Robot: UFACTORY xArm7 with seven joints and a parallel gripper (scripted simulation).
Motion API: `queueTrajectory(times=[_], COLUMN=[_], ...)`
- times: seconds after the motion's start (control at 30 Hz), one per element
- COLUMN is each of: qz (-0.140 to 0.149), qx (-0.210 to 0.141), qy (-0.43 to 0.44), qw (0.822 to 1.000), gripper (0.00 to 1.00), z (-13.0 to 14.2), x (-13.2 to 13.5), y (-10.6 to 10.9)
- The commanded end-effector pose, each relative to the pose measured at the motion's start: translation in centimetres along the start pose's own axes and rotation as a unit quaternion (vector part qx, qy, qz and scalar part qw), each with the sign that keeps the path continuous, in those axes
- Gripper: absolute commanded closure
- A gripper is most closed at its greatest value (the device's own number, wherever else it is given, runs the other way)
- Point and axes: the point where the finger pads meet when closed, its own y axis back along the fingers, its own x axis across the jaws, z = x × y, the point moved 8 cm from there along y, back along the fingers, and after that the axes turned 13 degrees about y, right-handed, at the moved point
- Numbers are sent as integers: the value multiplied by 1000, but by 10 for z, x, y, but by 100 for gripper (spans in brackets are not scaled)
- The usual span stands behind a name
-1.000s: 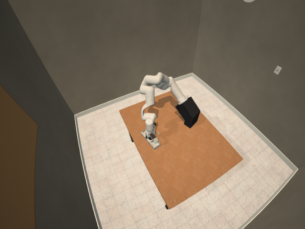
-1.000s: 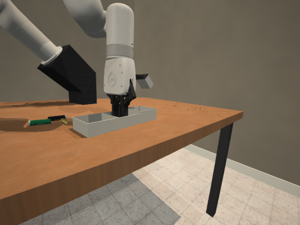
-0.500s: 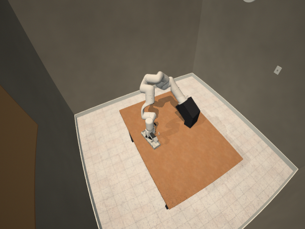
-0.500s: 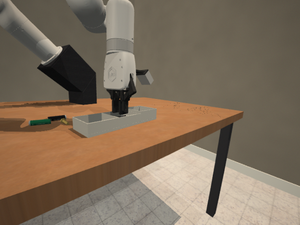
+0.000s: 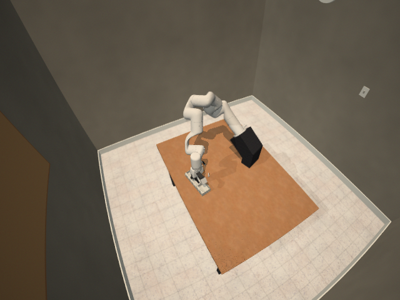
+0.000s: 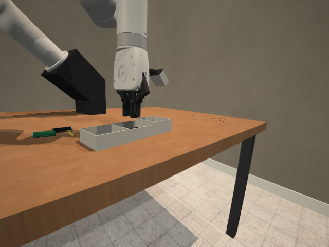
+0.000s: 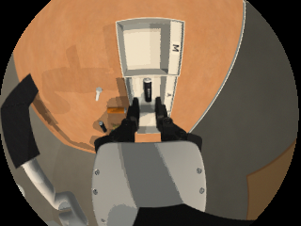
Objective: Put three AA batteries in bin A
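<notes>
The jaws of the gripper (image 5: pixel 197 179) (image 6: pixel 131 116) (image 7: pixel 148 104) stand part-way apart with nothing between them, their tips above the rim of the row of joined bins (image 5: pixel 205 192) (image 6: pixel 132 136) (image 7: pixel 119 52). Just beyond the tips in the wrist view, a black battery (image 7: pixel 148 89) lies in the bin marked A (image 7: pixel 173 96), the middle one, lengthwise to the row; whether more batteries lie there under the fingers, I cannot tell. Next past it, on the same line out from the jaws, comes the bin marked M (image 7: pixel 177 47). Outside the row, on the jaws' side toward the arm's base, an orange cylinder (image 7: pixel 116 110) lies near the bins, with a small pale piece (image 5: pixel 208 174) (image 7: pixel 98 93) farther out. On the jaws' other side from M, a brass-coloured piece (image 6: pixel 70 133), a green battery (image 6: pixel 43 134) and a second black battery (image 6: pixel 62 129) (image 7: pixel 102 126) lie close together on the table (image 5: pixel 255 206) (image 6: pixel 132 167) (image 7: pixel 61 52). Well apart from the jaws, the black mount (image 5: pixel 248 145) (image 6: pixel 87 82) (image 7: pixel 18 120) carries the arm.

The gripper (image 5: pixel 195 178) (image 6: pixel 131 116) (image 7: pixel 147 104) rose out of the divided tray (image 5: pixel 205 190) (image 6: pixel 124 138) (image 7: pixel 119 49), and its fingertips went from below the rim to above it.
</notes>
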Motion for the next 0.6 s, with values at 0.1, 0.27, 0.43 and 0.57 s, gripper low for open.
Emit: queueTrajectory(times=[0.1,0.27,0.43,0.57], qz=[3,3,2,0], qx=[1,1,0,-1], qy=[0,25,110,149], qw=[1000,1000,994,989], gripper=[72,72,72,72], z=[-1,2,18,27], x=[1,-6,-45,-67], y=[11,12,19,22])
